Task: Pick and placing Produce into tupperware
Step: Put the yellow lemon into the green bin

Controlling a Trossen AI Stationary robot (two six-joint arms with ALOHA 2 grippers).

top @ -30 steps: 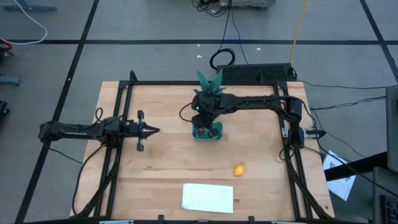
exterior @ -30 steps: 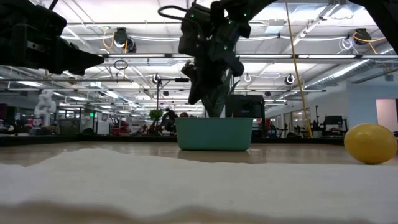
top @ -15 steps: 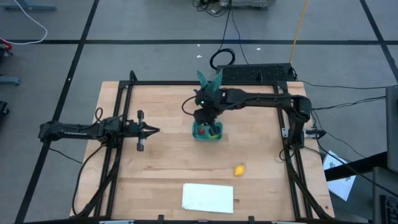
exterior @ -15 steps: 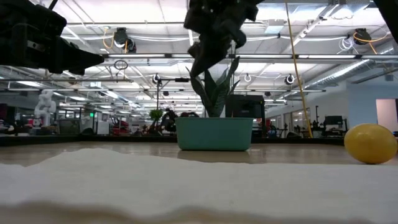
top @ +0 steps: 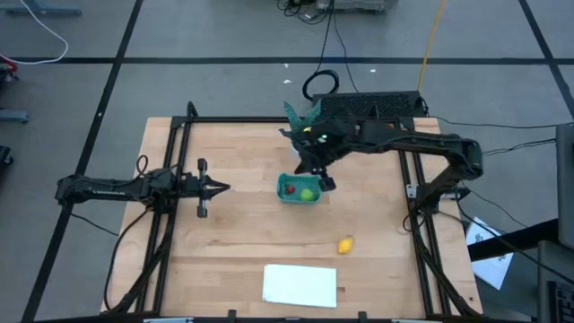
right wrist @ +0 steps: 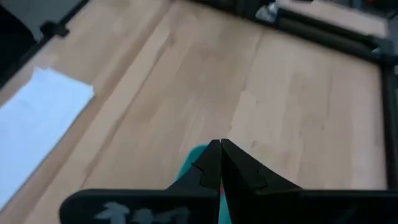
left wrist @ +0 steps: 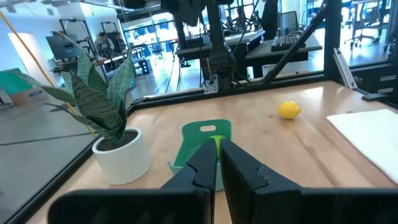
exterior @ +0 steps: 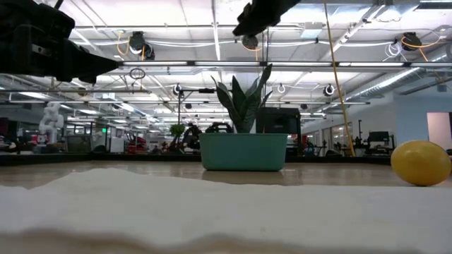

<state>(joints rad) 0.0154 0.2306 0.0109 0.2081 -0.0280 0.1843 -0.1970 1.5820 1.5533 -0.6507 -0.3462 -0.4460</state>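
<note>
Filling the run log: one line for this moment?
stage: between picks | right gripper: shut, empty, above tupperware | in tupperware: lime, red fruit | lemon: on table | left gripper: shut, idle

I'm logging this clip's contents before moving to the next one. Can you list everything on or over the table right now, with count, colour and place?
tupperware: one, teal, middle of the table, in front of the potted plant
lime-green fruit: one, inside the tupperware
red fruit: one, tiny, inside the tupperware beside the green one
yellow fruit: one, on bare wood toward the front right, apart from the tupperware
potted plant: one, green leaves in a white pot, behind the tupperware
white sheet: one, flat at the front edge
black frame: one, rails bordering the tabletop
left gripper: shut, empty, parked over the table's left side
right gripper: shut, empty, raised just off the tupperware's far right corner
</note>
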